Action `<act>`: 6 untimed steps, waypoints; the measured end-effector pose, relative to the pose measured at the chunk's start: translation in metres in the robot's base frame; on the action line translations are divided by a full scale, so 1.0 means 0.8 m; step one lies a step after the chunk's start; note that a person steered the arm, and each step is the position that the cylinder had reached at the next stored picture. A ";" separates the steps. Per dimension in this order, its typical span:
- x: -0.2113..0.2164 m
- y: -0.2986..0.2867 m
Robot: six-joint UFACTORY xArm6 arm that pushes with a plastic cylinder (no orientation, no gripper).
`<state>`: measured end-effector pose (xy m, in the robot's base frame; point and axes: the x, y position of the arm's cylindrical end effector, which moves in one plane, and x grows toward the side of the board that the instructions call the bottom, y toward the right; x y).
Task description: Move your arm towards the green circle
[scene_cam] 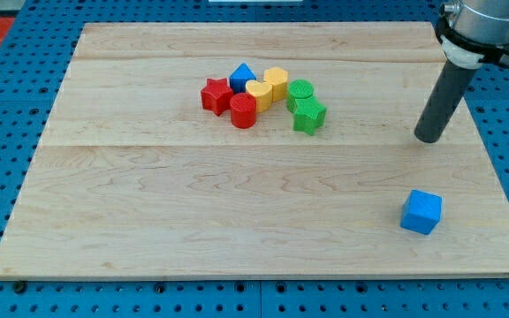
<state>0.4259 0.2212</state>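
Observation:
The green circle (300, 91) sits on the wooden board (148, 203) at the right end of a cluster near the view's top centre. A green star (308, 116) touches it just below. My tip (429, 138) rests on the board well to the view's right of the green circle and slightly lower. It touches no block.
The cluster also holds a red star (216, 94), a red cylinder (243, 112), a blue triangular block (242, 76), a yellow heart (258, 92) and a yellow hexagonal block. A blue cube (421, 212) lies alone below my tip, toward the view's bottom right.

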 end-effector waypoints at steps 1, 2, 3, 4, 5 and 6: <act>-0.005 0.000; -0.005 0.000; -0.005 0.000; -0.016 -0.004; -0.042 -0.027; -0.090 -0.115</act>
